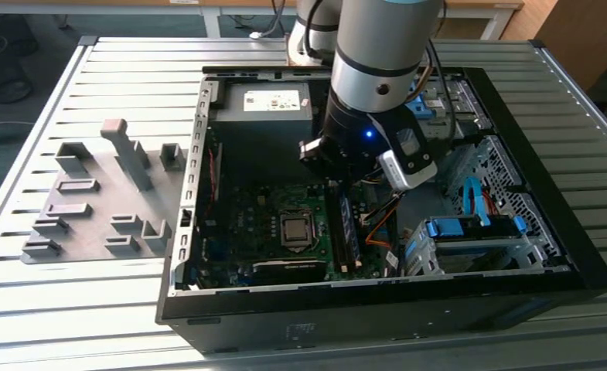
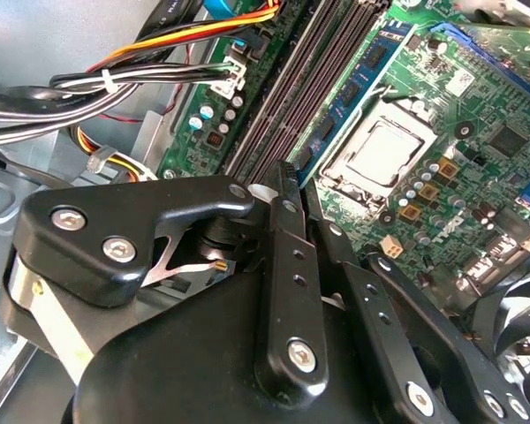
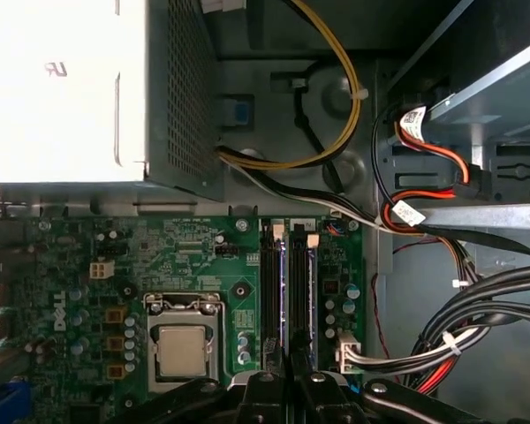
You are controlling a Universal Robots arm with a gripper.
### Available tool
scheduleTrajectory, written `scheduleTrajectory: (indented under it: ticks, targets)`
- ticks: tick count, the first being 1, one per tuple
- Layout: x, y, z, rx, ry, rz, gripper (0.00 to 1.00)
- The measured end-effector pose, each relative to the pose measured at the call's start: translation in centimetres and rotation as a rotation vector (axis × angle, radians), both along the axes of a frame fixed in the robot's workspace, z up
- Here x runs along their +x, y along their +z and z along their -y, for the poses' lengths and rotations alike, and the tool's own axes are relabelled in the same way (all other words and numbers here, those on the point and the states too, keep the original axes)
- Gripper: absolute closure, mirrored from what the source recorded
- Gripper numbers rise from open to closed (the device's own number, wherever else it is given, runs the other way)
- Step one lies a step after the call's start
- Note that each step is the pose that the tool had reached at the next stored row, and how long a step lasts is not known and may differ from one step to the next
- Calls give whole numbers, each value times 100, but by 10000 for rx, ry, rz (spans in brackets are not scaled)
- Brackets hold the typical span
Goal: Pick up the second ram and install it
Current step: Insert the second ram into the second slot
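One blue ram stands upright in a slot on the motherboard, beside the bare processor, inside the open computer case on the slatted counter. The gripper sits directly over that ram's far end, its fingers drawn narrow, tips right at the strip's top edge. Grey plastic blocks lie towards the counter's edge at the exterior view's left.
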State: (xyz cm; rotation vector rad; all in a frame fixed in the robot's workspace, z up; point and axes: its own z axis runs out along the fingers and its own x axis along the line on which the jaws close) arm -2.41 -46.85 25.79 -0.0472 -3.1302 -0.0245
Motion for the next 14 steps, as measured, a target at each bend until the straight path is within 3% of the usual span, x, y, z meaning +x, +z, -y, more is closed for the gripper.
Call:
scheduleTrajectory:
  ticks: [10, 14]
  targets:
    - [0, -6, 2, 2, -8, 1, 86]
    - [0, -16, 28, -1, -9, -1, 86]
